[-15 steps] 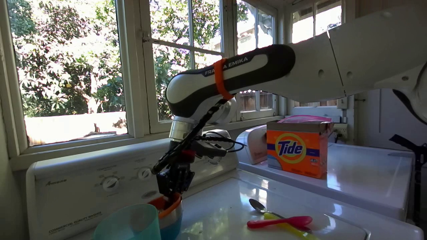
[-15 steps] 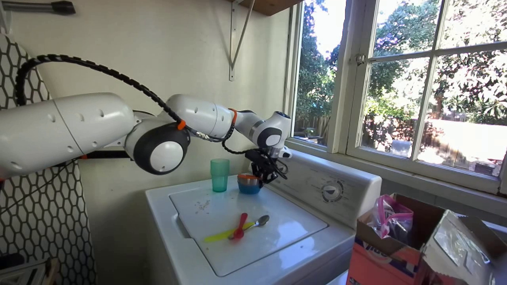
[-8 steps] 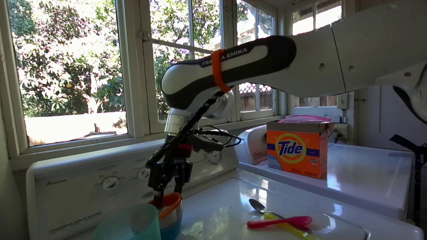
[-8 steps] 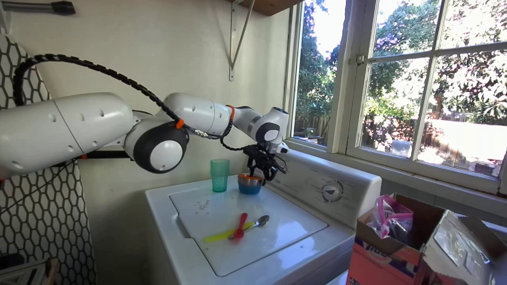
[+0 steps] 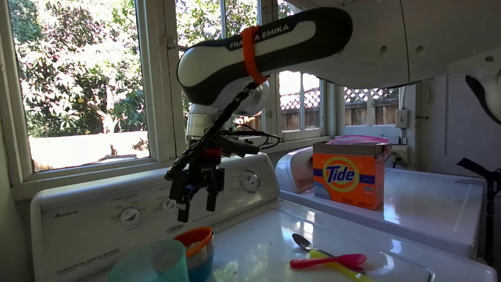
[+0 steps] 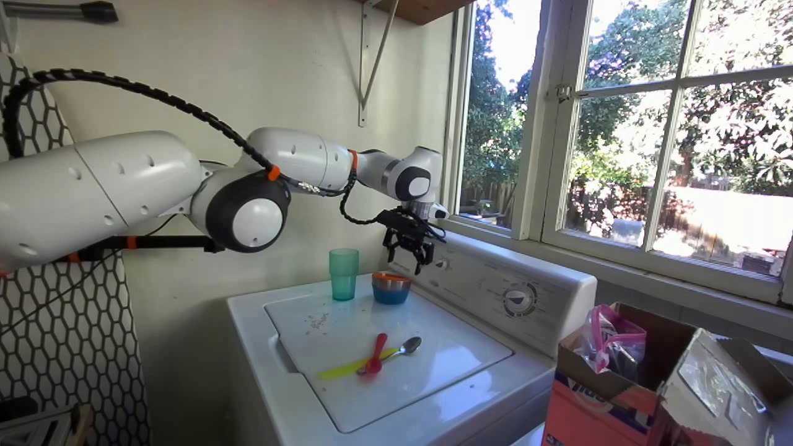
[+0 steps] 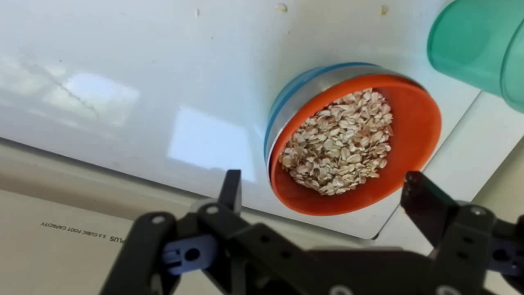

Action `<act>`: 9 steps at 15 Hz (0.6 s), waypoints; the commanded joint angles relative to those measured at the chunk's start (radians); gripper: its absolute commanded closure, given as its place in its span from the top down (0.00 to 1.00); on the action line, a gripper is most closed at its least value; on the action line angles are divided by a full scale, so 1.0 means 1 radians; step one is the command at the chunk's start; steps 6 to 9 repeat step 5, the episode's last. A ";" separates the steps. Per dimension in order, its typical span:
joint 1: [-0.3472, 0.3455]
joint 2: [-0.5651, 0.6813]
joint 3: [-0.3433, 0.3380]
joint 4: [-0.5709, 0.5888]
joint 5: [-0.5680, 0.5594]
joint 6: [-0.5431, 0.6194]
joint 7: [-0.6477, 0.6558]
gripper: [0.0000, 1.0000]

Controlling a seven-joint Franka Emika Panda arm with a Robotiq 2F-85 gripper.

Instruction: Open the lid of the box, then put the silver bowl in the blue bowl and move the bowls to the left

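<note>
I see the round silver metal bowl, orange inside, holding pale oat flakes and nested in the round sky-blue plastic bowl on the glossy white washing machine, near a translucent green plastic cup. I have the black two-fingered tool spread wide in the air above both bowls. The orange cardboard Tide box stands well apart from them; in an exterior view I see its flat cardboard lid folded open.
</note>
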 commanded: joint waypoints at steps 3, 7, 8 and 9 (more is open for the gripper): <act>0.055 -0.057 -0.060 -0.038 -0.073 -0.017 0.047 1.00; 0.039 -0.030 -0.037 -0.003 -0.045 -0.006 0.020 1.00; 0.039 -0.030 -0.037 -0.003 -0.045 -0.006 0.020 1.00; 0.039 -0.030 -0.037 -0.003 -0.045 -0.006 0.020 1.00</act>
